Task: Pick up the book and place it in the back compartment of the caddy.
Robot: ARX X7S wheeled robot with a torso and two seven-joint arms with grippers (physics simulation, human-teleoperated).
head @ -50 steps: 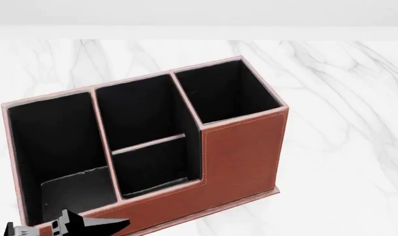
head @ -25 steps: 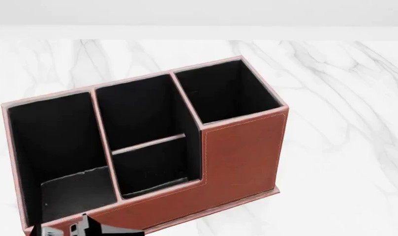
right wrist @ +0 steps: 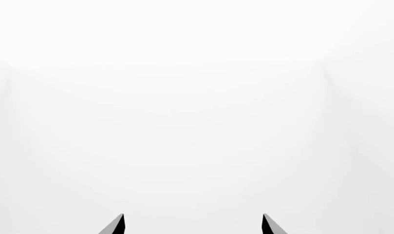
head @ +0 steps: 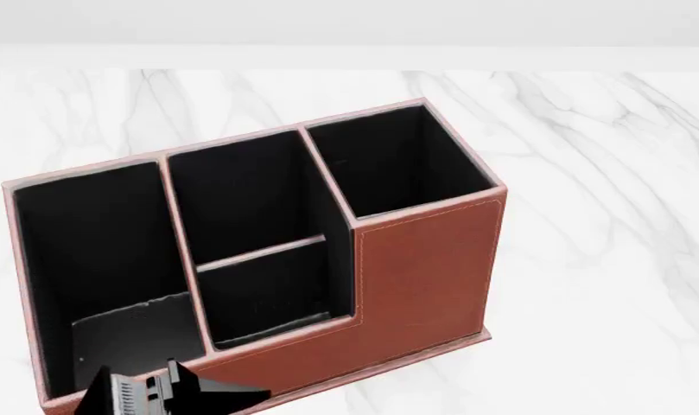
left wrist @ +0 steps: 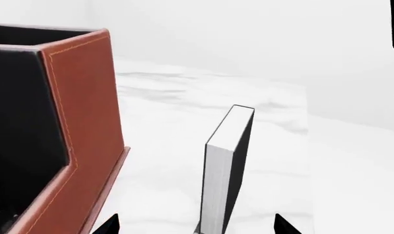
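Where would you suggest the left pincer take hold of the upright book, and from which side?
Across its two black covers, near the top. The book stands upright on the marble table, apart from the caddy, its white page edge facing the open left pincer, so a straight approach should straddle it.

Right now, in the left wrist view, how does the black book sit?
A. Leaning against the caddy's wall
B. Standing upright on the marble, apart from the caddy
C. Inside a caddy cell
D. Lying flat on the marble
B: the book stands upright on the marble, white pages showing, with bare tabletop between it and the caddy.
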